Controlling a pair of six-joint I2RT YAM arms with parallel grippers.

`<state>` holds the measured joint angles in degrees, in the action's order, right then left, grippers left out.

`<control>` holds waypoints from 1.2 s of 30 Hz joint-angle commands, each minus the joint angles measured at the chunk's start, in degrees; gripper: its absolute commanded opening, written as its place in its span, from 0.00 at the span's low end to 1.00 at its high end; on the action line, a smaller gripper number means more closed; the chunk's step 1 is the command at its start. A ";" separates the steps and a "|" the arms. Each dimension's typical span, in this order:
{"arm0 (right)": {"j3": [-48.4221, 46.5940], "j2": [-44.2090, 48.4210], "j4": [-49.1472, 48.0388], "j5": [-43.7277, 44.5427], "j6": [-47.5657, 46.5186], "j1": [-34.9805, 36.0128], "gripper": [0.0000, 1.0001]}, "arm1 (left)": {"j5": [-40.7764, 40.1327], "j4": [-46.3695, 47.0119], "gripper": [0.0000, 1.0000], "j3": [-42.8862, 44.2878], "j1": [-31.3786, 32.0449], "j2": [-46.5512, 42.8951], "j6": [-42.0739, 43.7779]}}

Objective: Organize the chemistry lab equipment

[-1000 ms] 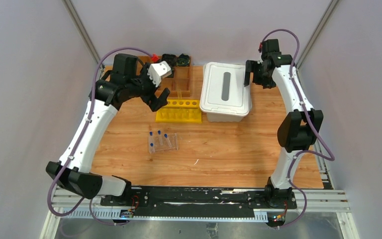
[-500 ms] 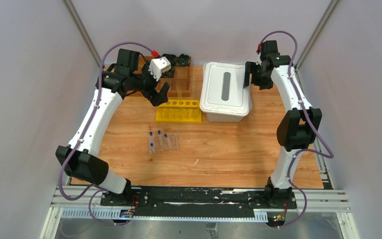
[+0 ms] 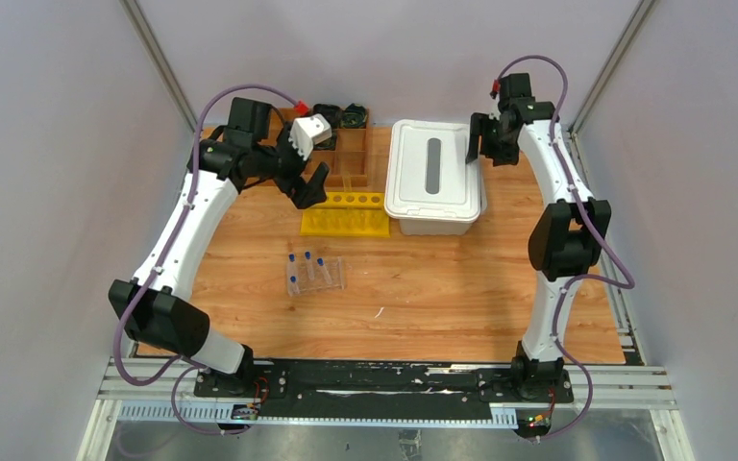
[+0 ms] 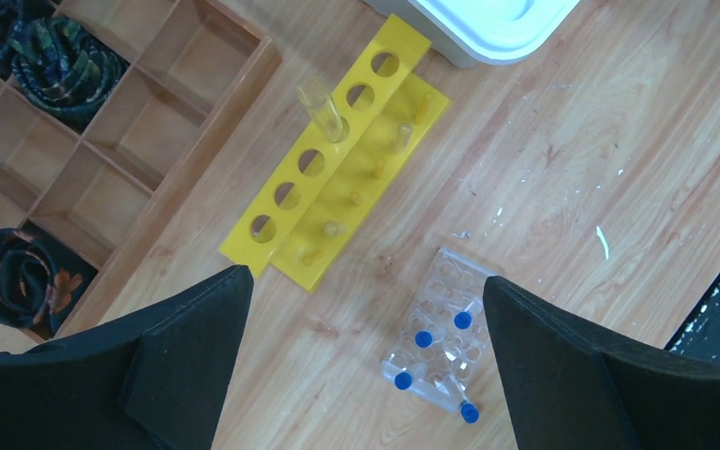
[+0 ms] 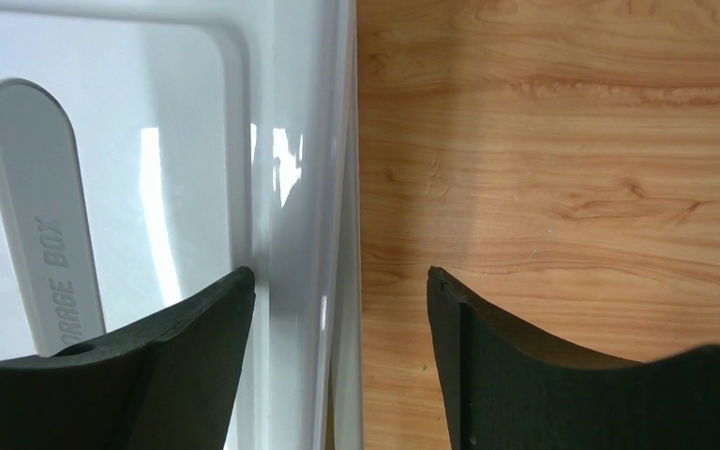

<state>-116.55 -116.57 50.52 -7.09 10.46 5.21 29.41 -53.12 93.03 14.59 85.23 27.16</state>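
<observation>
Several small blue-capped tubes [image 3: 309,261] [image 4: 423,338] stand or lie in a clear rack [image 4: 450,281] on the wooden table. One thin glass tube [image 4: 322,108] stands in a yellow rack [image 3: 345,213] [image 4: 337,178]. My left gripper [image 3: 309,189] [image 4: 366,281] hangs open and empty above the table, left of the yellow rack. My right gripper [image 3: 474,154] [image 5: 340,275] is open and straddles the right rim of the white storage box's lid [image 3: 435,178] [image 5: 150,187], one finger over the lid, the other over the table. No other lab equipment shows.
A brown wooden divided tray [image 3: 351,154] [image 4: 103,141] with black coiled items [image 4: 52,56] sits at the back left, not touching the yellow rack. Bare table wood [image 3: 442,288] lies in front of the box. Grey walls close in on both sides.
The left arm came down and drew its gripper slightly back toward the tray. The right gripper shifted onto the box lid's right rim and its jaws narrowed.
</observation>
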 commanded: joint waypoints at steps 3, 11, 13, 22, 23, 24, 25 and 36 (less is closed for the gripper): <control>-6.33 -3.08 0.75 0.74 -1.09 -0.53 0.70 | 1.97 0.13 1.00 -0.88 -0.44 -1.39 -0.06; -13.81 -8.83 1.33 2.91 -1.56 -0.85 0.70 | 2.82 -0.03 0.99 -1.20 -0.44 -0.90 -0.37; -14.68 -9.90 1.29 3.43 -1.59 -1.17 0.70 | 3.00 -0.41 0.99 -1.04 -0.44 -1.03 -0.34; -18.54 -13.39 0.55 1.40 -0.47 -3.66 0.67 | 2.79 -1.72 0.99 -1.31 -0.44 -1.59 0.45; -18.68 -13.38 0.25 1.25 -0.40 -3.78 0.66 | 2.76 -1.72 0.98 -1.36 -0.44 -1.59 0.40; -18.87 -13.40 -0.25 0.86 -0.38 -3.95 0.66 | 2.76 -1.74 0.99 -1.40 -0.44 -1.50 0.40; -19.07 -13.46 -0.59 0.36 -0.30 -3.98 0.65 | 2.84 -1.72 0.98 -1.45 -0.44 -1.49 0.41; -19.95 -14.30 -3.26 -4.40 0.25 -4.13 0.61 | 3.75 -1.72 0.96 -1.49 -0.43 -0.85 -0.11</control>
<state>-134.63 -129.49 48.71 -8.73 10.09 1.48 31.94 -54.46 91.90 14.57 85.21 27.16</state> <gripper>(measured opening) 0.607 0.959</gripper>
